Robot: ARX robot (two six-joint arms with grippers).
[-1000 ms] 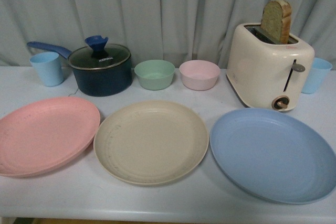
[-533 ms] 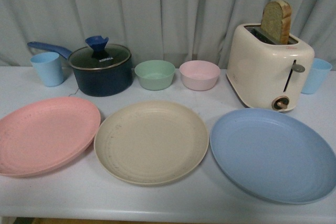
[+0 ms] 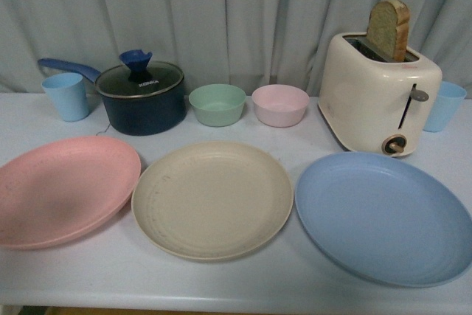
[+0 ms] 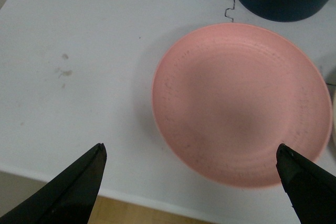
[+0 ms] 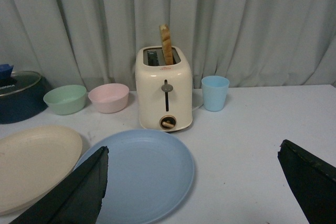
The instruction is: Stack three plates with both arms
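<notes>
Three plates lie side by side along the front of the white table [image 3: 243,285]: the pink plate [image 3: 63,189] on the left, the cream-beige plate [image 3: 212,199] in the middle, the light blue plate [image 3: 383,215] on the right. No arm shows in the front view. My left gripper [image 4: 191,166] is open and empty, hovering above the near rim of the pink plate [image 4: 241,103]. My right gripper [image 5: 193,174] is open and empty, above the table just right of the light blue plate [image 5: 139,174]; the cream-beige plate [image 5: 31,161] shows beside it.
Behind the plates stand a blue cup [image 3: 66,96], a dark blue lidded pot [image 3: 141,95], a mint-green bowl [image 3: 217,104], a pink bowl [image 3: 280,105], a cream toaster [image 3: 377,94] with bread and another blue cup [image 3: 445,105]. A grey curtain hangs behind.
</notes>
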